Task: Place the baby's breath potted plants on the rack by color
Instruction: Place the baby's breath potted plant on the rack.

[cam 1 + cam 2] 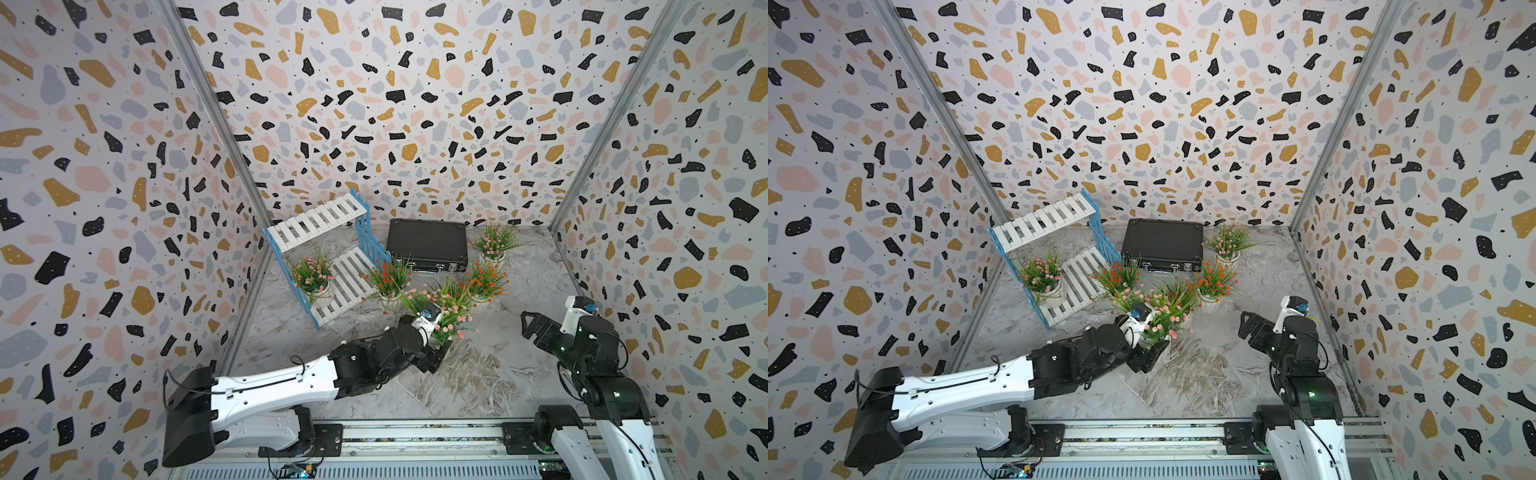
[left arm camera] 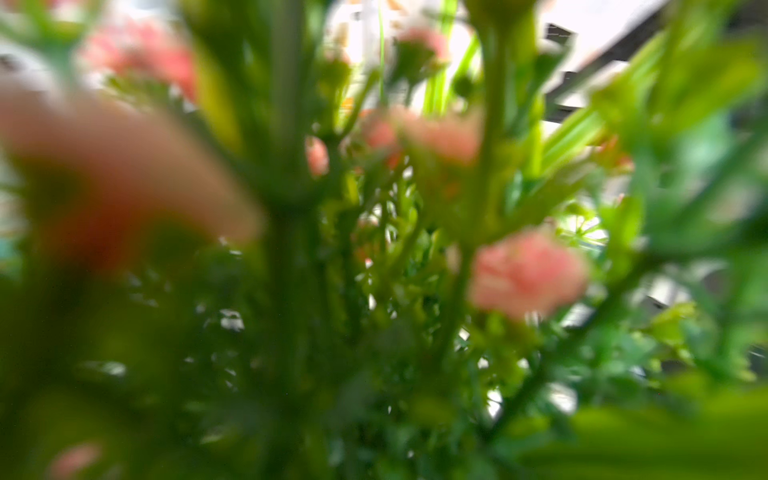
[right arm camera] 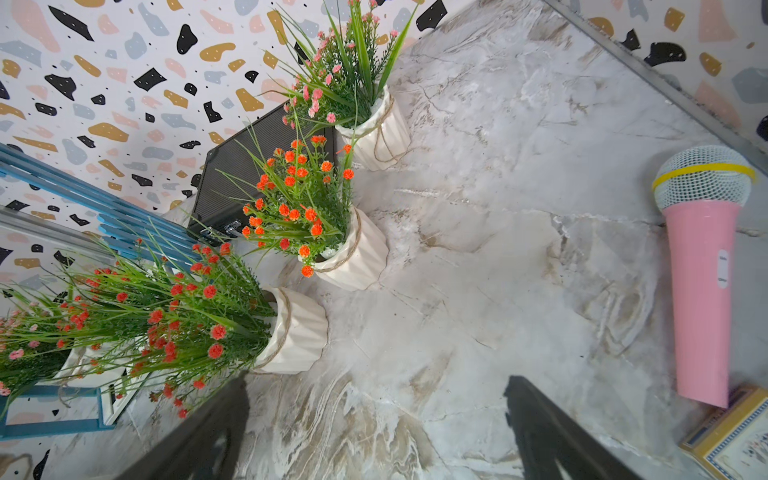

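Okay, the left gripper (image 1: 438,348) is holding up a pink-blossomed baby's breath plant in a white ribbed pot (image 1: 451,318), mid-table. Blurred foliage fills the left wrist view, so the jaws' clamp on the pot can't be seen there. The right gripper (image 3: 378,380) hangs wide apart w/ nothing between.

One pink plant (image 1: 311,274) already sits on the lower tier of the white-slatted, blue-sided rack (image 1: 320,222). An orange-red plant (image 1: 388,278) stands just beside the rack, a second orange-red plant (image 1: 486,282) and a far pink plant (image 1: 494,241) on the marble-look tabletop (image 1: 478,374).

Step in hand, prob.: carrying pink no. 2 to the rack. Next move calls for a swing across to the lower tier, then letting go of the pot — beside its pink mate.
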{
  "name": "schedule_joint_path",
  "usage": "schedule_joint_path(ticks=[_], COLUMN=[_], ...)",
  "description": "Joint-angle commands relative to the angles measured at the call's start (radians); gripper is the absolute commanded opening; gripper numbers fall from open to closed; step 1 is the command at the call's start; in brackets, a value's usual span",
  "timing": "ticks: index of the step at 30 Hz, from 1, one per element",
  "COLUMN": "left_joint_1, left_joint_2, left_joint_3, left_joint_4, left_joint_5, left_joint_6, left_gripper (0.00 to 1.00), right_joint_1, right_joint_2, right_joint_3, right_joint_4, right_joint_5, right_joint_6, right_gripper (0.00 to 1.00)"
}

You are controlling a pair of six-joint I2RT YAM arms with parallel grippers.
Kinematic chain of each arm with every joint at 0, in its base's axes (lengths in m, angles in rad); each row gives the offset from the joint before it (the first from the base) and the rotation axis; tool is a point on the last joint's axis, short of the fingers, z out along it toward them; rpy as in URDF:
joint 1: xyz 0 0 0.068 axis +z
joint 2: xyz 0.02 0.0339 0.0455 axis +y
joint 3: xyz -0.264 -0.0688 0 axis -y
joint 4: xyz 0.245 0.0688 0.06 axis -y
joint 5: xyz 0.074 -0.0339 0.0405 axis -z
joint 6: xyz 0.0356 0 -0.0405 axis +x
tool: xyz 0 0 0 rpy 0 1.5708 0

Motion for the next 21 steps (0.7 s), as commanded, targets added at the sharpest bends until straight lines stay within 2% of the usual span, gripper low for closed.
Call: schedule_joint_path(ticks=[1,5,9,21], left_joint_1=[0.082,0.221,0.343,0.594], left_joint_2=[-0.101,-0.177,-0.184,0.028], left_joint_3=[0.041,0.046,0.092,0.248], left_joint_4=[-0.079,-0.155,-0.185,-0.096], left_joint_5=[-0.092,-0.104,-0.110,-0.088], left_joint_6=[-0.043,-0.038,-0.024,0.016], left_gripper=[0.85,0.85,0.85,0.86], right_joint_1=[-0.004,-0.003,-0.003,-0.002], right_joint_2=[0.017,0.041,0.048,0.062], right_joint_3=[0.006,-0.009,-0.026,-0.055], right_joint_4=[0.036,0.056,0.075,0.102], right_joint_5=[-0.036,-0.059,-0.072,-0.082], right_joint_6=[-0.023,-0.041,-0.055,-0.087], right_gripper=[0.98,0.98,0.98,0.98])
